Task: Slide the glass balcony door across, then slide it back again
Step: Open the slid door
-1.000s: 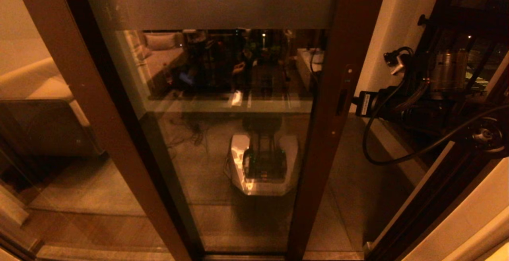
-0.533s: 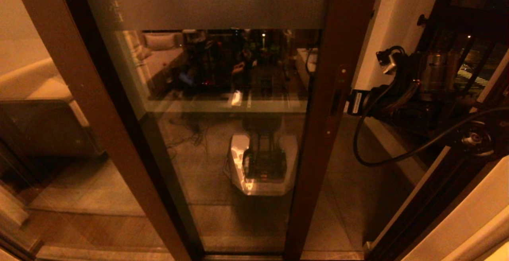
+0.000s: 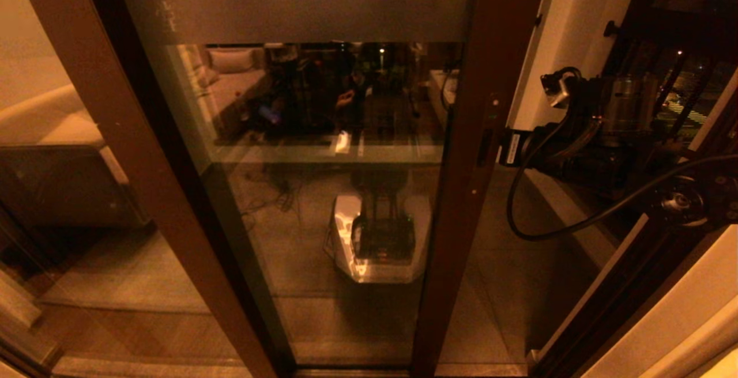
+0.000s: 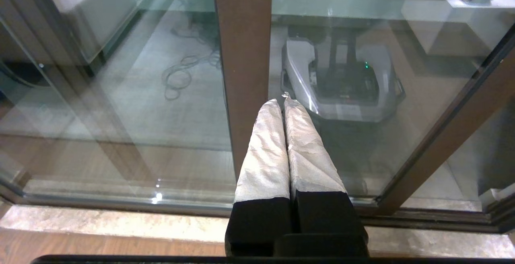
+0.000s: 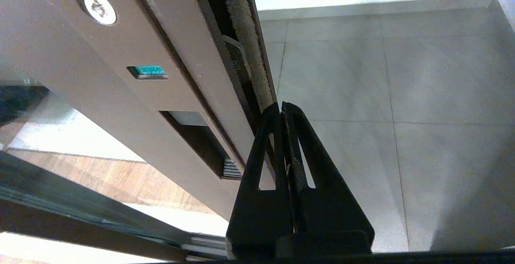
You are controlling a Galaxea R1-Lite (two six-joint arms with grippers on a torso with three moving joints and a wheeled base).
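The glass balcony door (image 3: pixel 323 205) fills the middle of the head view, with a frosted band (image 3: pixel 311 12) and etched characters at the band's left end. My right gripper (image 3: pixel 499 148) is shut and empty. Its tips (image 5: pixel 281 107) press on the door's right edge, beside the recessed handle (image 5: pixel 197 143) and a green indicator (image 5: pixel 149 71). In its own wrist view my left gripper (image 4: pixel 283 101) is shut on nothing, its white-wrapped fingers (image 4: pixel 265 151) hanging before a brown stile (image 4: pixel 241 54). It is out of the head view.
A gap stands open between the door's edge and the dark jamb (image 3: pixel 622 286) at the right, with tiled balcony floor (image 5: pixel 402 95) beyond. A white wall (image 3: pixel 571 32) rises behind my right arm. A sofa (image 3: pixel 52 153) shows through the left pane. The sill track (image 4: pixel 120 203) runs along the floor.
The door's right stile has slid a little to the left, widening the gap. My right arm has followed it leftward, staying at the edge.
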